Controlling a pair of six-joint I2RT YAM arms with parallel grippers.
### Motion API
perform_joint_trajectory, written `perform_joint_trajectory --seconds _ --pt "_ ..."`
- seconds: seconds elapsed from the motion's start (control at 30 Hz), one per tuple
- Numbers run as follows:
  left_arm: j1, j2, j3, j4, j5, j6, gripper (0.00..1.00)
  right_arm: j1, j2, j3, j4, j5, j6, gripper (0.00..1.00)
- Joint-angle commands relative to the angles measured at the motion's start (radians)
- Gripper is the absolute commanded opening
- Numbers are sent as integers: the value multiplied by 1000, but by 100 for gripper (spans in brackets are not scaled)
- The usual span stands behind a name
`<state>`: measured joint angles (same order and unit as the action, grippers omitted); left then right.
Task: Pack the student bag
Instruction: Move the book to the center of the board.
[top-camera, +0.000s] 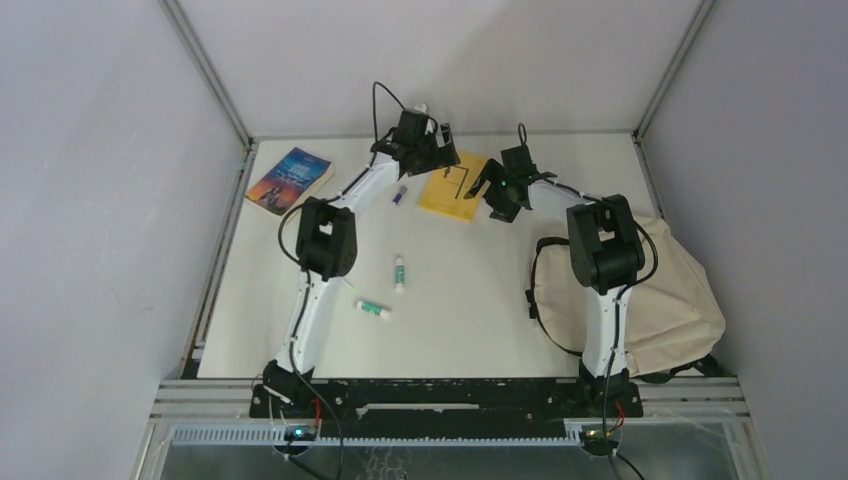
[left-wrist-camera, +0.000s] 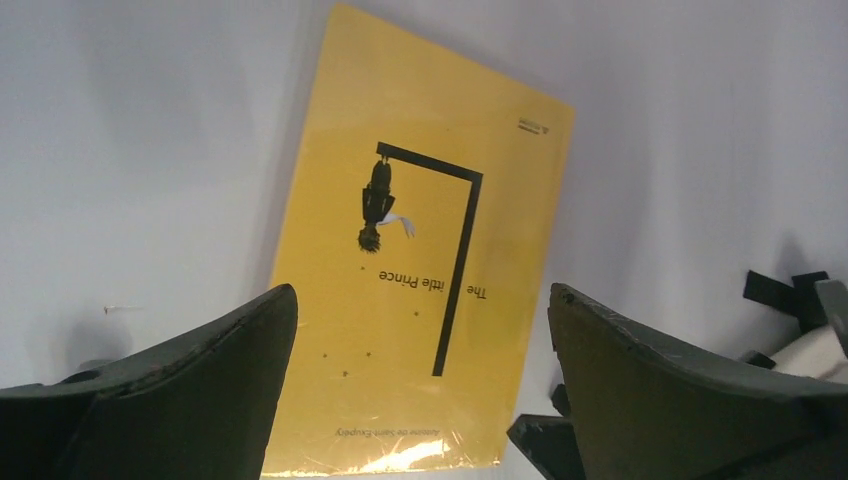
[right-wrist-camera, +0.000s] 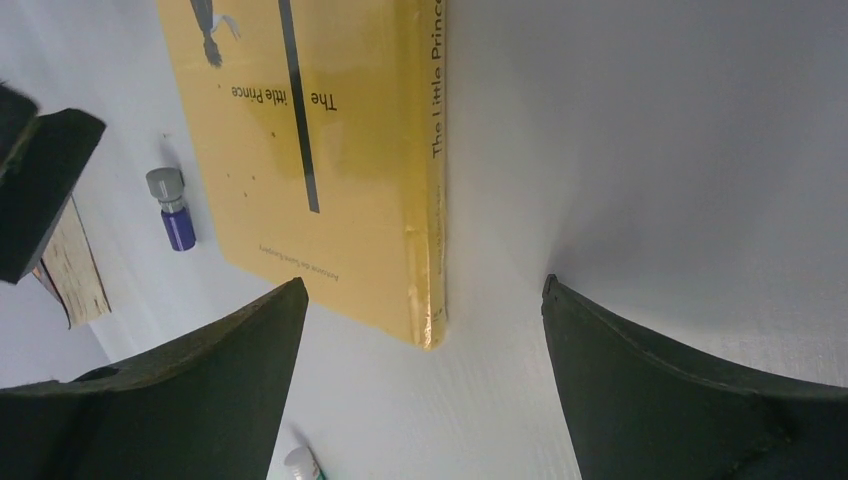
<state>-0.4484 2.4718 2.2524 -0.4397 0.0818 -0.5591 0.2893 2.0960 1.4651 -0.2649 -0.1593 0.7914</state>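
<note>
Top view, student bag (top-camera: 670, 300) lying at right edge of surface (top-camera: 450, 330), long axis running roughly left-right, strapped end pointing centreward, left wrist view, left jaws hanging released over yellow book (left-wrist-camera: 400, 330), right wrist view, right jaws hanging released astride its spine.

My student bag (top-camera: 672, 300) lies slumped at the right edge of the bench (top-camera: 470, 320), toward the near corner: soft, creased cream canvas, with black straps (top-camera: 535, 290) looping from its left side.

Glossy yellow book (left-wrist-camera: 420, 270) cover; soft canvas student bag (top-camera: 665, 300); matt white table (top-camera: 470, 320).
</note>
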Motion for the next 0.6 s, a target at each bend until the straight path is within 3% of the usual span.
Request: perform_joint_trajectory --seconds 0.0,0.2,0.57 --pt "23 30 101 -13 -9 4 100 -6 -2 -4 3 -12 4 96" --pt "28 112 213 -61 29 -4 100 -9 9 -30 26 -15 35 98" --pt "39 153 211 -113 82 -19 98 -28 49 15 80 -81 81 94"
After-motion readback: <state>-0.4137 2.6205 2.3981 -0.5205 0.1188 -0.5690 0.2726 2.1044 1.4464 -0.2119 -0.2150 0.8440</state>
